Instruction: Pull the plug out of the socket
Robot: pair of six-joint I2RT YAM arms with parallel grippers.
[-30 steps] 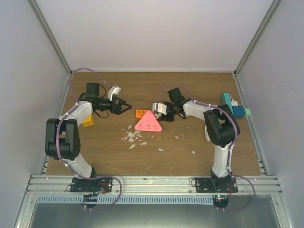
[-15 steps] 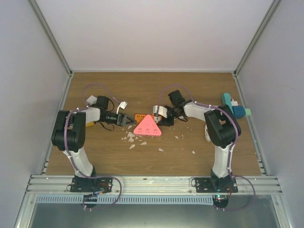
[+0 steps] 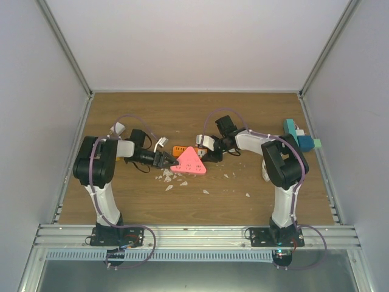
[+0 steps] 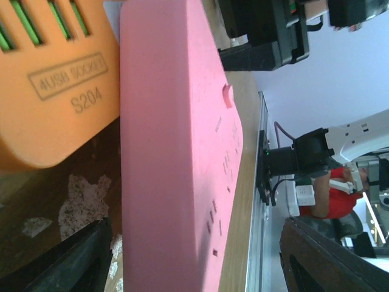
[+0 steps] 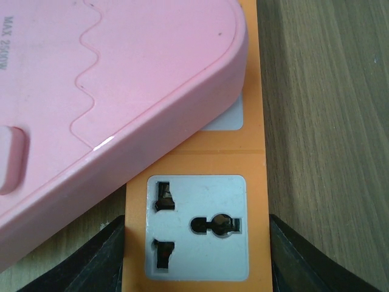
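A pink triangular plug block [image 3: 189, 162] sits on an orange socket strip [image 3: 178, 148] at mid-table. In the left wrist view the pink block [image 4: 176, 152] stands between my left gripper's [image 4: 197, 243] open fingers, with gaps on both sides; the orange strip [image 4: 55, 91] shows beside it. From above, the left gripper [image 3: 169, 161] is at the block's left corner. My right gripper [image 3: 208, 154] is at the block's right side. In the right wrist view it [image 5: 197, 249] is shut on the orange strip [image 5: 197, 164], fingers against both long edges, with the pink block [image 5: 109, 91] overlapping the strip's far end.
White crumbs [image 3: 172, 176] are scattered in front of the block and further right [image 3: 247, 195]. Teal and blue blocks [image 3: 299, 137] lie at the right wall. Enclosure walls close in the left, right and back edges of the table [image 3: 146, 201].
My left gripper has swung down and to the right, from up near the back left to the pink block's left corner. The right arm has barely moved.
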